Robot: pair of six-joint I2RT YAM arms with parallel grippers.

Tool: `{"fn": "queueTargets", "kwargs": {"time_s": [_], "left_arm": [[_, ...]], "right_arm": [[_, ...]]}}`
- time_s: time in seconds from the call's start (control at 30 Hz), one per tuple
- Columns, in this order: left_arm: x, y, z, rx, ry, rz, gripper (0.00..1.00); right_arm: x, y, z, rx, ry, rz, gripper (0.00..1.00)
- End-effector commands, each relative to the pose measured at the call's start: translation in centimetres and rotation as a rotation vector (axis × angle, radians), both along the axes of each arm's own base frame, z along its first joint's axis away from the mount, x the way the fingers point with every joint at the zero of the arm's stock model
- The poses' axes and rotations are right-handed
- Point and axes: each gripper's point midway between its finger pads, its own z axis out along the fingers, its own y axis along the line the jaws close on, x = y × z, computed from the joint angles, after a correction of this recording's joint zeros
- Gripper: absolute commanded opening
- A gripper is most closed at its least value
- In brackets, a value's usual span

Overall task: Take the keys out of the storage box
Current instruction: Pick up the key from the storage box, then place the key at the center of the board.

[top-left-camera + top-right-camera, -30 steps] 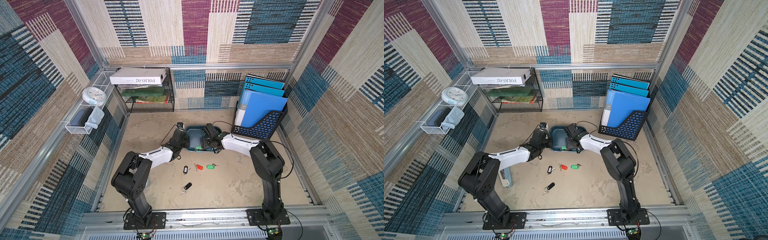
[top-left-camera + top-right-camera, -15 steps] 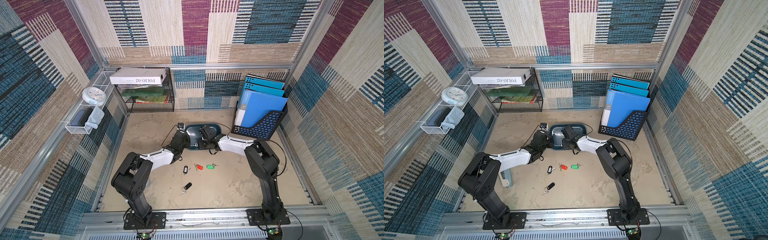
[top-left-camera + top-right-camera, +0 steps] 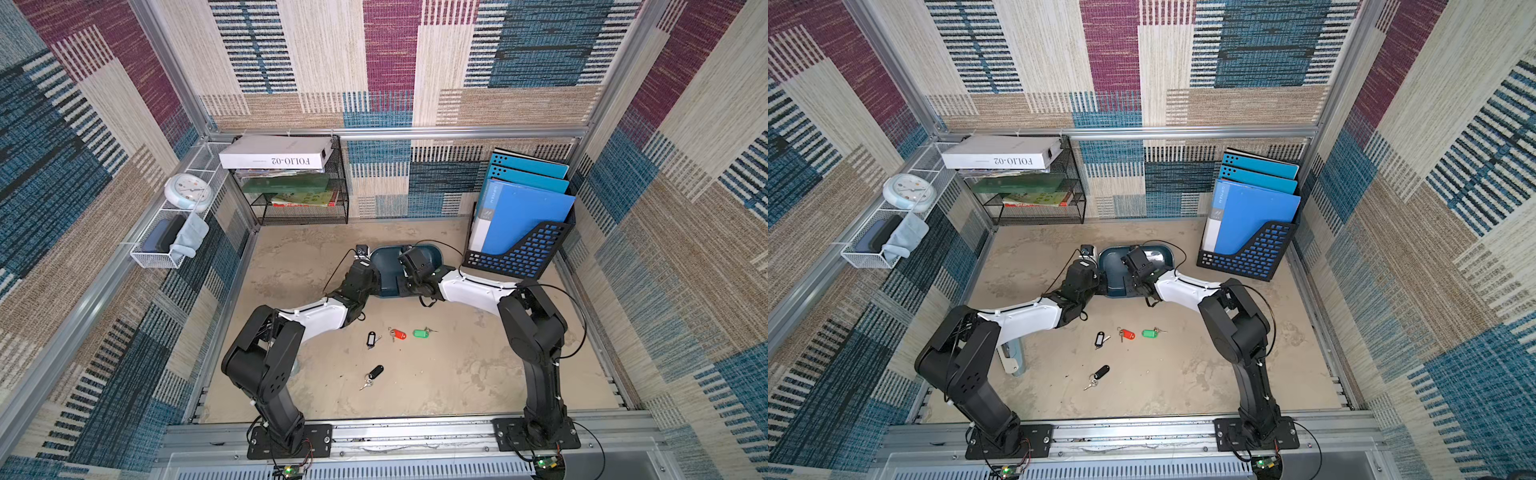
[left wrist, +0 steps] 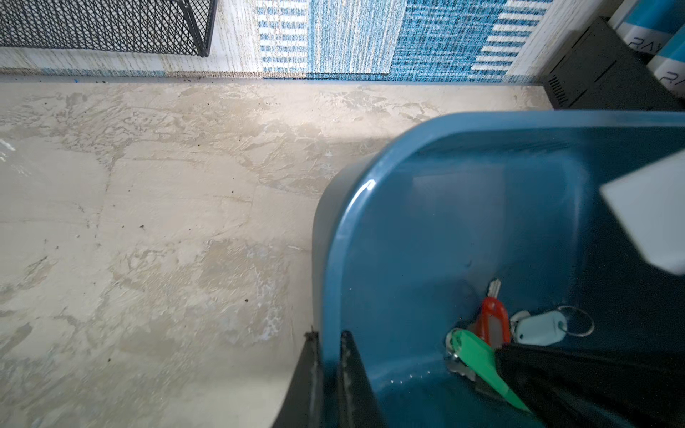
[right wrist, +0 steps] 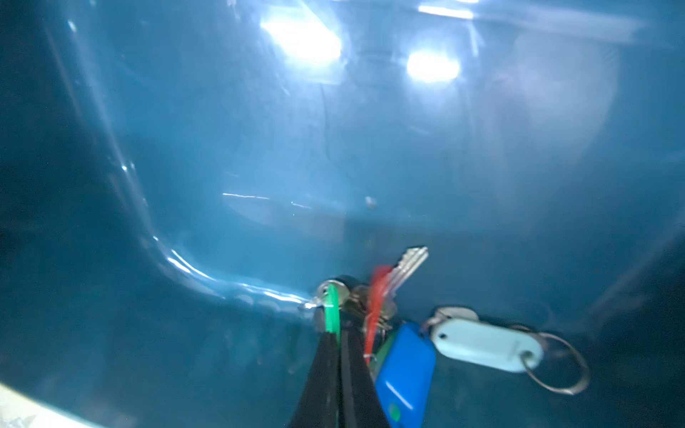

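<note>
The left claw [image 4: 328, 381] is pressing together on the rim of the storage box [image 4: 344, 229], with one finger outside the wall and one inside, at the box's left end. The dark teal box is sitting toward the back of the tabletop [image 3: 436, 374], between the two forearms.

The right claw [image 5: 339, 374] is reaching down inside the box and pinching the green tag [image 5: 331, 315] of one key edge-on between its closed fingers. More keys are lying bunched in that same corner of the box. A red tag [image 5: 376, 292] is standing just beside the green one, and a blue tag [image 5: 406, 370] is leaning against the claw. A pale teal tag [image 5: 485, 344] with its ring is lying flat on the box floor.

Four keys are lying out on the tabletop, well apart from the box and nearer the arm bases. A black-tagged key [image 3: 371, 339], a red-tagged key [image 3: 399, 334] and a green-tagged key [image 3: 420, 333] are lying in a loose row. A second black-tagged one [image 3: 375, 372] is lying closer to the front.

A black file holder [image 3: 515, 253] full of blue folders is standing near the box's right end.
</note>
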Motion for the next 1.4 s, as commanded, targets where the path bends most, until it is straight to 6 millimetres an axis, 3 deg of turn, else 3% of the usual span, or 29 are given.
{"fn": "queueTargets", "kwargs": {"time_s": [0.0,0.27,0.4,0.5,0.73,0.87,0.97,1.13,1.37], "left_arm": [[0.1,0.0,-0.2,0.031,0.019,-0.006,0.0],[0.7,-0.3,-1.1,0.041,0.105,0.017,0.0],[0.7,0.0,-1.5,0.039,0.115,0.043,0.0],[0.6,0.5,-1.7,0.047,0.111,0.061,0.0],[0.7,0.4,-1.5,0.031,0.094,0.064,0.0],[0.9,0.3,-1.6,0.026,0.095,0.064,0.0],[0.9,0.3,-1.5,0.025,0.09,0.067,0.0],[0.8,0.3,-1.3,0.022,0.085,0.067,0.0],[0.8,0.3,-1.4,0.018,0.087,0.063,0.0]], "right_arm": [[0.1,-0.7,1.1,-0.023,-0.037,-0.005,0.0],[1.1,-0.1,4.8,0.018,-0.133,0.013,0.0],[0.5,0.8,7.4,0.074,-0.155,0.075,0.0],[-2.0,1.0,9.4,0.151,-0.178,0.162,0.0],[-11.3,0.4,13.7,0.369,-0.26,0.431,0.0],[-17.6,0.3,13.7,0.442,-0.251,0.601,0.0],[-21.8,0.6,11.8,0.491,-0.181,0.719,0.0],[-24.0,0.6,7.8,0.515,-0.057,0.744,0.0],[-24.5,1.1,2.6,0.45,0.069,0.724,0.0]]}}
